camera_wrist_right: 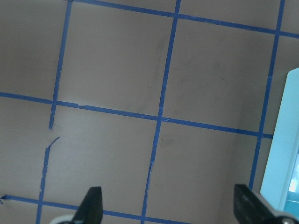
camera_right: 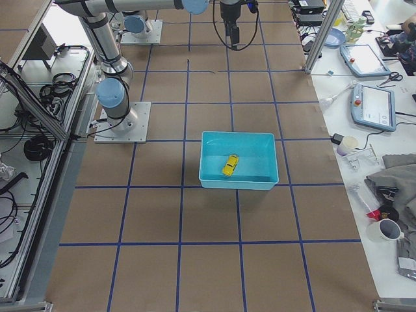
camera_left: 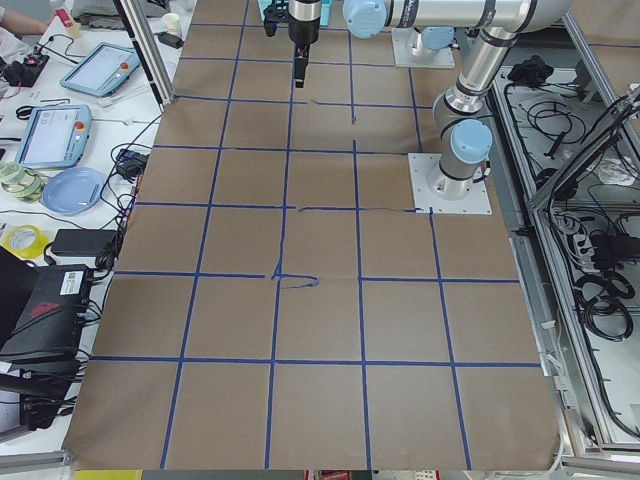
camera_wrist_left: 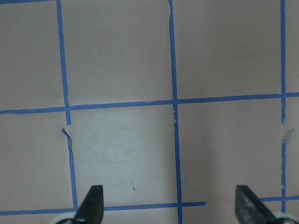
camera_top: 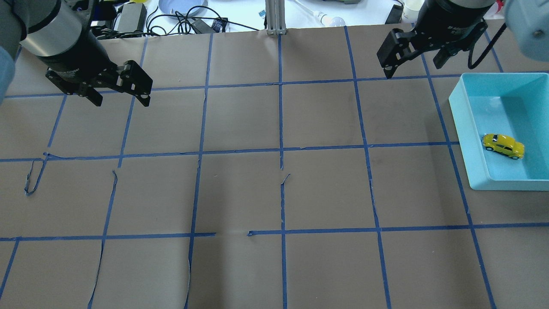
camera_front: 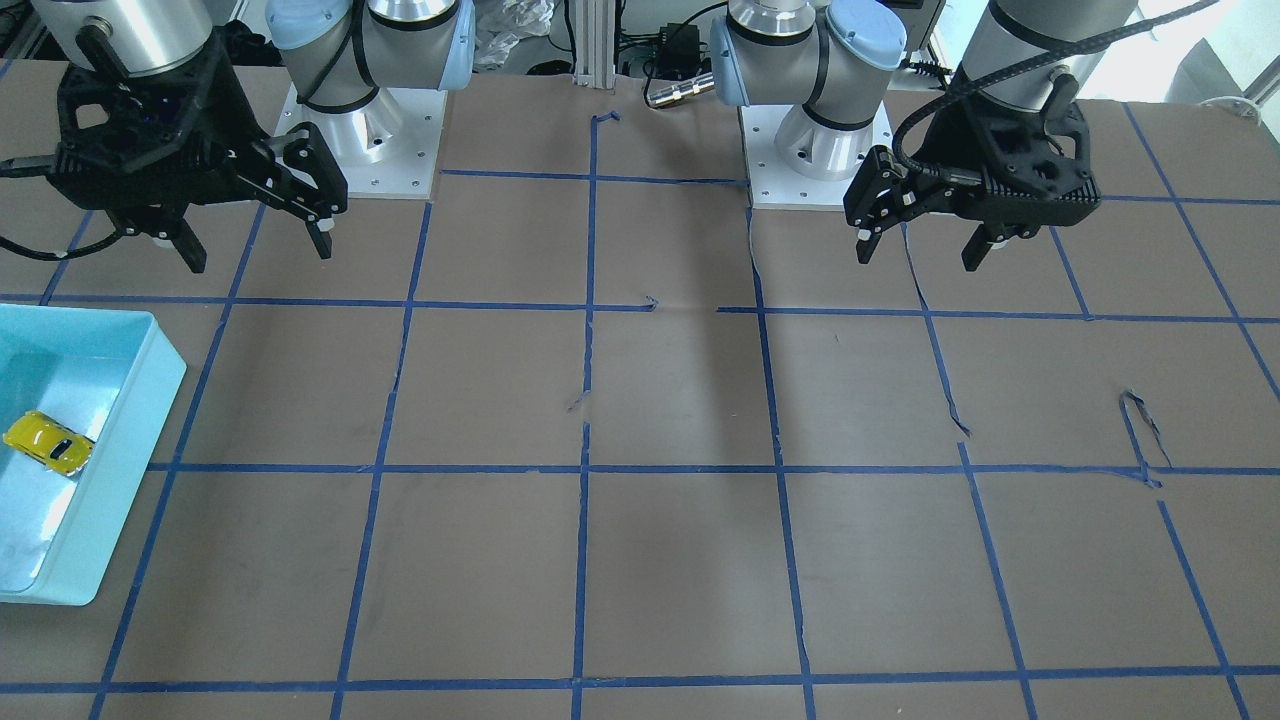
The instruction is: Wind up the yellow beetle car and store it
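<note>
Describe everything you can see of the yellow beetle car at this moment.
The yellow beetle car is a small, glossy toy with a rounded body, dark windows and small wheels. It looks like painted metal or plastic. It stands upright on its wheels on the floor of the light blue bin, turned diagonally to the walls. Only the bin floor touches it. Any wind-up part is too small to make out.

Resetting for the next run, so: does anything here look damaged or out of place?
Only the blue tape grid: strips are torn and lifting in several squares, and one line has a gap. The yellow beetle car sits upright inside the teal bin.
</note>
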